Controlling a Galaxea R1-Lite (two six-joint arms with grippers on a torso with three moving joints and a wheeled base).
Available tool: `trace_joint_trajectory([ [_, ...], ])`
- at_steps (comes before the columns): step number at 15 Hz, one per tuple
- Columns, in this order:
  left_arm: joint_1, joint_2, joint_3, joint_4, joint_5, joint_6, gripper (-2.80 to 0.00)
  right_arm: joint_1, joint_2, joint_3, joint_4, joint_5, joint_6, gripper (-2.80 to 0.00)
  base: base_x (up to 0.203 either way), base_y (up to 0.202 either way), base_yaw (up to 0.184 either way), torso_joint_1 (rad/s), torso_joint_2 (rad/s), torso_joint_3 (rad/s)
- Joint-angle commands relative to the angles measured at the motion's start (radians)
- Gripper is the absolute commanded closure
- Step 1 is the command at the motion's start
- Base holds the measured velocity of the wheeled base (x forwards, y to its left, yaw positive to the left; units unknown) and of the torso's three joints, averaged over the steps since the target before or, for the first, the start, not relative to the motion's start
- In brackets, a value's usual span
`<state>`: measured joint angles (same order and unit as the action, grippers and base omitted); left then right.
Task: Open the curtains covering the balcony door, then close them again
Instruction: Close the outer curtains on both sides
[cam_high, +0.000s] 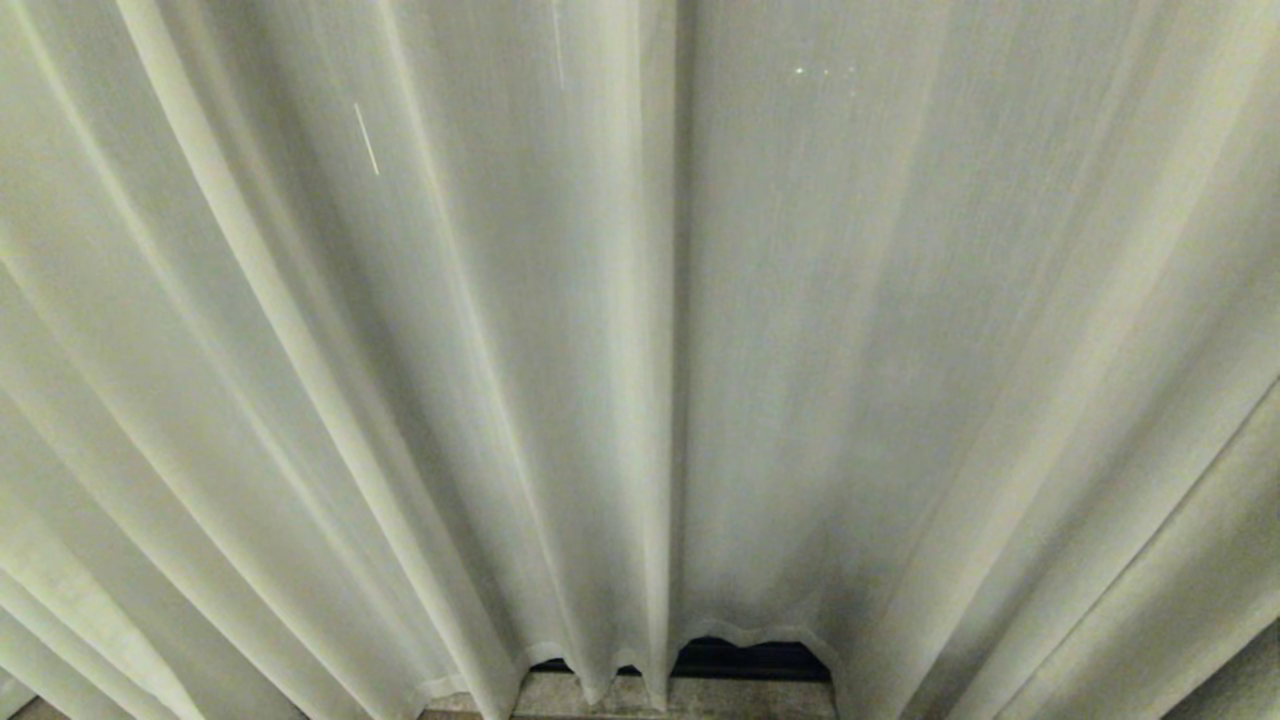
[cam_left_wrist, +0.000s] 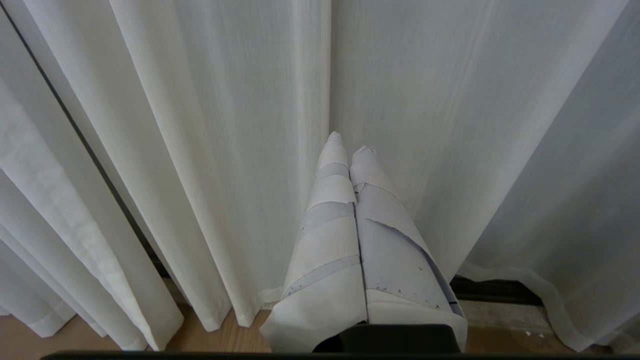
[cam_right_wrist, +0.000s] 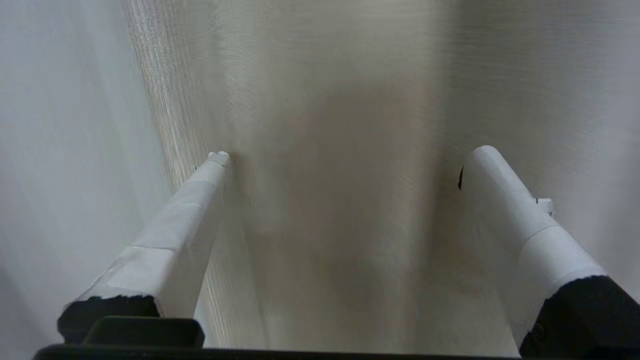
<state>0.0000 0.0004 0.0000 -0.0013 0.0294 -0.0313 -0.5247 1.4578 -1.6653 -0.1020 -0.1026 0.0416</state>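
The curtains (cam_high: 640, 350) hung drawn together, reaching down to the floor (cam_left_wrist: 220, 340). The right gripper (cam_right_wrist: 345, 155) stood spread wide, close against the curtains. The left gripper (cam_left_wrist: 348, 142), fingers pressed together, pointed at the curtains' central seam.

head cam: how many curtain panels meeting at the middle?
2: left curtain panel and right curtain panel, edges meeting at centre. More may hang outside the view.

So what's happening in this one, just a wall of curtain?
The curtains hang drawn shut in front of the robot, with only a dark strip showing under the hem. The right gripper is up against the fabric, jaws wide open, holding nothing. The left gripper is shut and empty, pointing at the seam between panels.
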Motion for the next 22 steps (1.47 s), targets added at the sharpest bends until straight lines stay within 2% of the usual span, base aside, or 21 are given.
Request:
trace_joint_trajectory([
  [1, 0.0, 0.0, 0.0, 0.0, 0.0, -0.001, 0.0, 0.001, 0.128, -0.065, -0.019, 0.049, 0.041, -2.8, 0.0, 0.0, 0.0, 0.0, 0.0, 0.0],
  [5, 0.0, 0.0, 0.0, 0.0, 0.001, -0.001, 0.0, 0.002, 0.204, -0.08, -0.16, 0.149, 0.062, -2.8, 0.0, 0.0, 0.0, 0.0, 0.0, 0.0],
  [8, 0.0, 0.0, 0.0, 0.0, 0.0, -0.001, 0.0, 0.003, 0.235, -0.079, -0.222, 0.158, 0.061, -2.8, 0.0, 0.0, 0.0, 0.0, 0.0, 0.0],
  [9, 0.0, 0.0, 0.0, 0.0, 0.001, -0.001, 0.0, 0.003, 0.237, -0.079, -0.229, 0.158, 0.063, 0.0, 0.0, 0.0, 0.0, 0.0, 0.0, 0.0],
  [17, 0.0, 0.0, 0.0, 0.0, 0.0, -0.001, 0.0, 0.002, 0.193, -0.067, -0.218, 0.165, 0.105, 0.0, 0.0, 0.0, 0.0, 0.0, 0.0, 0.0],
  [20, 0.0, 0.0, 0.0, 0.0, 0.0, -0.001, 0.0, 0.027, 0.155, -0.044, -0.227, 0.253, 0.112, 0.0, 0.0, 0.0, 0.0, 0.0, 0.0, 0.0],
  [22, 0.0, 0.0, 0.0, 0.0, 0.001, -0.001, 0.0, 0.079, 0.137, -0.044, -0.228, 0.257, 0.111, 0.0, 0.0, 0.0, 0.0, 0.0, 0.0, 0.0],
])
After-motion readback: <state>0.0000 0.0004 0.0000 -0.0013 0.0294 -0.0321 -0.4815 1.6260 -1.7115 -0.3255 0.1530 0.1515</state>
